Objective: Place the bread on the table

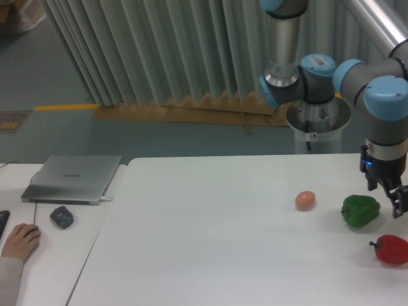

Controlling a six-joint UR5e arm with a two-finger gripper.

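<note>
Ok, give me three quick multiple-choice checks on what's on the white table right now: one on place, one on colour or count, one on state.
1. Where is the egg?
A. left of the green pepper
B. right of the red pepper
C. on the laptop

2. How many peppers lie on the table?
A. one
B. two
C. three

3. What is the gripper doing?
A. gripping the egg
B. pressing the laptop
C. holding nothing, beside the green pepper

Answers:
1 A, the egg sits left of the green pepper.
2 B, one green and one red.
3 C, nothing shows between the jaws.
</note>
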